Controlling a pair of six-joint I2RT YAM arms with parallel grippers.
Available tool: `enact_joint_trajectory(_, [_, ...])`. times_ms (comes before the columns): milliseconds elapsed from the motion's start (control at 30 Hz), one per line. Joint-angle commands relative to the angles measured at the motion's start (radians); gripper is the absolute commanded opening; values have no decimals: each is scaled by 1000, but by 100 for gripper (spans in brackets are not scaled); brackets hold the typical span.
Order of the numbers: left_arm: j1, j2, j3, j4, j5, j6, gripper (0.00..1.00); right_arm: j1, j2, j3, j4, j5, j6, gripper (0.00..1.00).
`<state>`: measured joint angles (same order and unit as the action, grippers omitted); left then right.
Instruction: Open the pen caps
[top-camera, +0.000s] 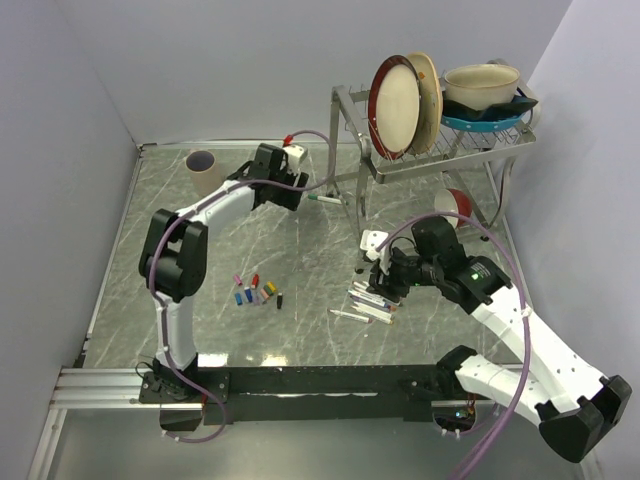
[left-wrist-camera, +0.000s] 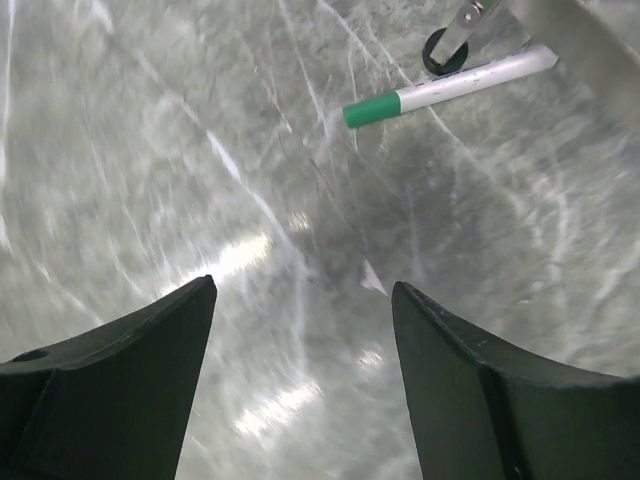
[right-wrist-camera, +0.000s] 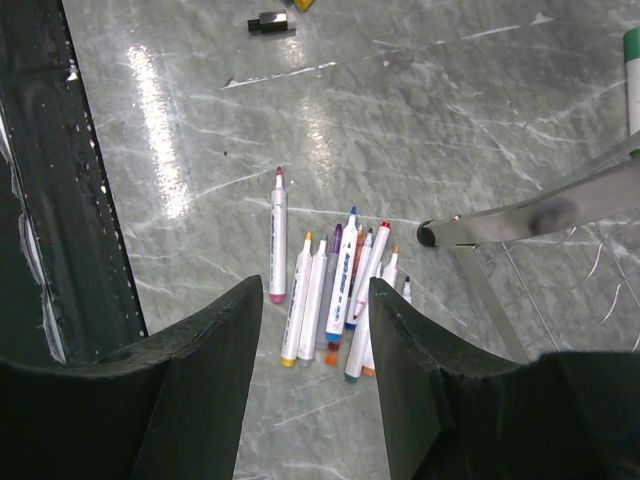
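Note:
A white pen with a green cap (left-wrist-camera: 372, 110) lies on the marble table beside the dish rack's foot (left-wrist-camera: 440, 50); it also shows in the top view (top-camera: 325, 198). My left gripper (left-wrist-camera: 302, 290) is open and empty, hovering just short of that pen, at the far middle of the table (top-camera: 290, 190). Several loose pen caps (top-camera: 256, 291) in mixed colours lie in a small group at the near left. Several uncapped pens (right-wrist-camera: 335, 285) lie in a pile under my right gripper (right-wrist-camera: 315, 290), which is open and empty above them (top-camera: 385, 280). A black cap (right-wrist-camera: 270, 22) lies apart.
A metal dish rack (top-camera: 420, 150) with plates and bowls stands at the back right; its leg (right-wrist-camera: 530, 215) is close to the pen pile. A purple-grey cup (top-camera: 203, 168) stands at the back left. A red and white bowl (top-camera: 455, 205) sits under the rack.

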<state>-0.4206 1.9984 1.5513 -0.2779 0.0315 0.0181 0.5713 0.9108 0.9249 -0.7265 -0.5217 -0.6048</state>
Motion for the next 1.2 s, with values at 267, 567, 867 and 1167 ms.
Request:
enact_joint_trajectory(267, [95,98,99,89,573,580,71,-25,-26,-8,18,-14,-12,55])
enact_joint_trajectory(567, [106,315,406,-159,705,784,70,-33,-16,-8,15,-6,-16,55])
enact_joint_trajectory(867, [106,427,553,-250,720,937,70,-33,0,-4,9,-8,-21,55])
enact_joint_trajectory(1167, [102,504,622,-230,765,947,65,-33,13,-1,4,-3,-23,56])
